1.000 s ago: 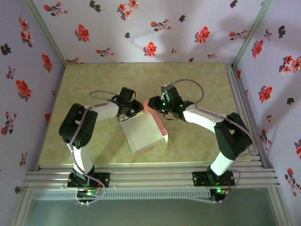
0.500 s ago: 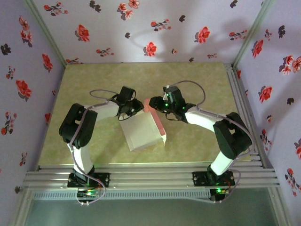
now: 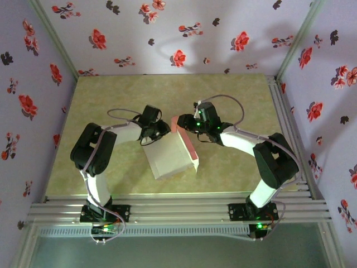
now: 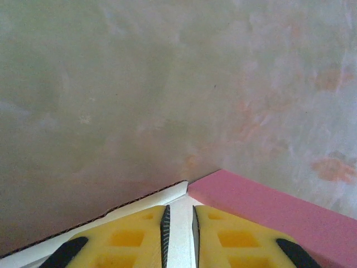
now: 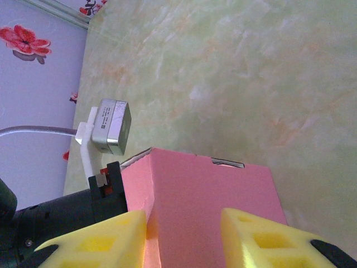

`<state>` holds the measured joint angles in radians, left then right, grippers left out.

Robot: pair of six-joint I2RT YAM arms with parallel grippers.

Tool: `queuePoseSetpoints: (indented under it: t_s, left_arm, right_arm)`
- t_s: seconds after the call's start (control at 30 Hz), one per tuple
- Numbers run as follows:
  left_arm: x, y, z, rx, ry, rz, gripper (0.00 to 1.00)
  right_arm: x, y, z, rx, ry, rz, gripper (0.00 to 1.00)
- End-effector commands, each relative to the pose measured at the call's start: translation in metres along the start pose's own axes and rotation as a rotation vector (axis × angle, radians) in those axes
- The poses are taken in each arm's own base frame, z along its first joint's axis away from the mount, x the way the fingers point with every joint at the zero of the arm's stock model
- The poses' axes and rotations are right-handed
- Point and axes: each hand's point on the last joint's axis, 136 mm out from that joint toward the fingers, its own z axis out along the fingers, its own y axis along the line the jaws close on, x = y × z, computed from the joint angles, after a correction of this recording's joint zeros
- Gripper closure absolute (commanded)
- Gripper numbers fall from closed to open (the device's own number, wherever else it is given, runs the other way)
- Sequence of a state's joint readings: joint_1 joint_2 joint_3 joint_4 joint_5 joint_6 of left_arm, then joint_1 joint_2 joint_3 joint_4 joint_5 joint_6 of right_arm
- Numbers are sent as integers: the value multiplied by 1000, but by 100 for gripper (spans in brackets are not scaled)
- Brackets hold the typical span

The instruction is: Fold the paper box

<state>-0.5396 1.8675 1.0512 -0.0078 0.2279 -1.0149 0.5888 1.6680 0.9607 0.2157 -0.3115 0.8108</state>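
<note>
The paper box [image 3: 169, 157] lies mid-table with a pale white face up and a salmon pink wall [image 3: 187, 146] along its right side. My left gripper [image 3: 156, 133] is at the box's far edge, near the right corner. In the left wrist view its yellow fingers [image 4: 136, 234] are part open over the white card, and the pink wall [image 4: 268, 206] runs off to the right. My right gripper [image 3: 187, 124] is at the far right corner. It [image 5: 184, 219] stands open over the pink panel [image 5: 206, 190], and its left finger [image 5: 111, 237] touches the panel's folded edge.
The green marbled table top [image 3: 111, 100] stretches behind and to both sides of the box. Floral walls [image 3: 178, 33] close in the back and sides. Aluminium rails [image 3: 178, 209] run along the near edge. The left arm's wrist camera [image 5: 110, 126] sits close to my right fingers.
The right gripper's jaws have spread wider at the pink wall. The left gripper has stayed part open over the white card, and the box has shifted only slightly.
</note>
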Motion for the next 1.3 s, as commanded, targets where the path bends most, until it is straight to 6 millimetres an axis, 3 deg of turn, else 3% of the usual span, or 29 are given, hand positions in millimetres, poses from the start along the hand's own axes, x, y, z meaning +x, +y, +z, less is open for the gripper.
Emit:
queuePoseSetpoints:
  t_s: [0.0, 0.47, 1.27]
  left_arm:
    - [2, 4, 7, -12, -8, 14, 80]
    - [7, 25, 22, -62, -5, 13, 82]
    - [18, 51, 25, -122, 0, -3, 84]
  right_arm:
    - [14, -29, 4, 88, 45, -3, 59]
    - [7, -25, 8, 77, 27, -44, 57]
    - [-9, -12, 9, 52, 1, -68, 49]
